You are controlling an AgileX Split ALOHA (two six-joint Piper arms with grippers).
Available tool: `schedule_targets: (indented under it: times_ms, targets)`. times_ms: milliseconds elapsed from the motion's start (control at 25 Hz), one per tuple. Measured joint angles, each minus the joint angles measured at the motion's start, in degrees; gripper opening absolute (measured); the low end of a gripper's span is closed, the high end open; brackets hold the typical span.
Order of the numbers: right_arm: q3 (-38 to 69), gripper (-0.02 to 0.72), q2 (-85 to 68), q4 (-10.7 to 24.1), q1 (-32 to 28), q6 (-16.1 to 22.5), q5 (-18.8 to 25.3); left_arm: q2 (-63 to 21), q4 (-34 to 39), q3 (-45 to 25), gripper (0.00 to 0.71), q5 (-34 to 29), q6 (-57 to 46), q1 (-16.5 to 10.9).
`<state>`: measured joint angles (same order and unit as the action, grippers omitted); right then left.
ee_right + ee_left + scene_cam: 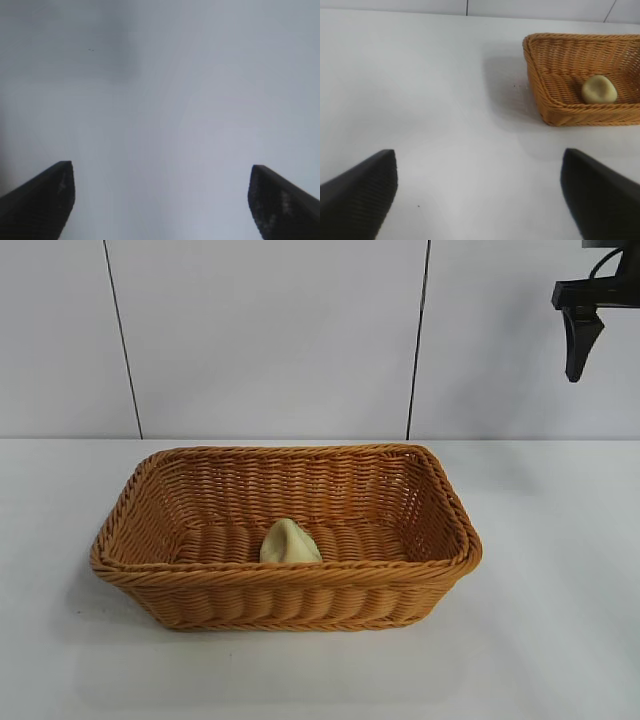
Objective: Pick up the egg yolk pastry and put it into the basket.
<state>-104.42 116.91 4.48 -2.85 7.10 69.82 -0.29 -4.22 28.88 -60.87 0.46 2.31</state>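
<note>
The small pale yellow, rounded, dented egg yolk pastry [290, 543] lies on the floor of the large orange-brown woven wicker basket [285, 585], close against the inside of the near wall at the lower centre of the exterior view. It leans on the wicker there, which suggests it was let fall rather than set down squarely; judged from how things lie, the task looks complete.

The right gripper [582, 332] hangs in the upper right corner of the exterior view, high above the white surface [560, 640] and well apart from the basket. Only part of it shows there, dark and pointing down. Its place away from the basket fits an arm that has nothing more to carry. The right wrist view supplies what the exterior view lacks: the two dark fingers [42, 197] stand spread wide at the lower corners of the frame, released, with only bare surface between them.

The left gripper [479, 192] does not appear in the exterior view at all. Its own wrist view shows its fingers [365, 192] likewise spread and empty, aimed across the surface, with the basket at the upper right of that frame and the pastry visible inside it from a second angle, near the closer wall. This arm looks parked.
</note>
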Motion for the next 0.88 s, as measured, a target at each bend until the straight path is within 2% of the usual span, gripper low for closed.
schedule_targets:
  times_ms: [120, 360, 400, 440, 880]
  targets:
    - [5.7, 0.650, -2.9, -0.6, 0.1, -1.4, 0.0, 0.0, 0.0, 0.0, 0.654, 0.0, 0.0, 0.0]
    - [21.0, 0.650, -16.4, -1.8, 0.1, -1.5, 0.0, 0.0, 0.1, 0.0, 0.654, 0.1, 0.0, 0.0]
    - [21.0, 0.650, -16.4, -1.8, 0.1, -1.5, 0.0, 0.0, 0.1, 0.0, 0.654, 0.1, 0.0, 0.0]
    - [27.0, 0.650, -21.8, -2.4, 0.1, -1.6, 0.0, 0.0, 0.1, 0.0, 0.654, 0.1, 0.0, 0.0]
    - [54.5, 0.650, -53.2, -3.4, 0.1, -2.0, -0.4, 0.0, 0.1, 0.0, 0.654, 0.1, 0.0, 0.0]
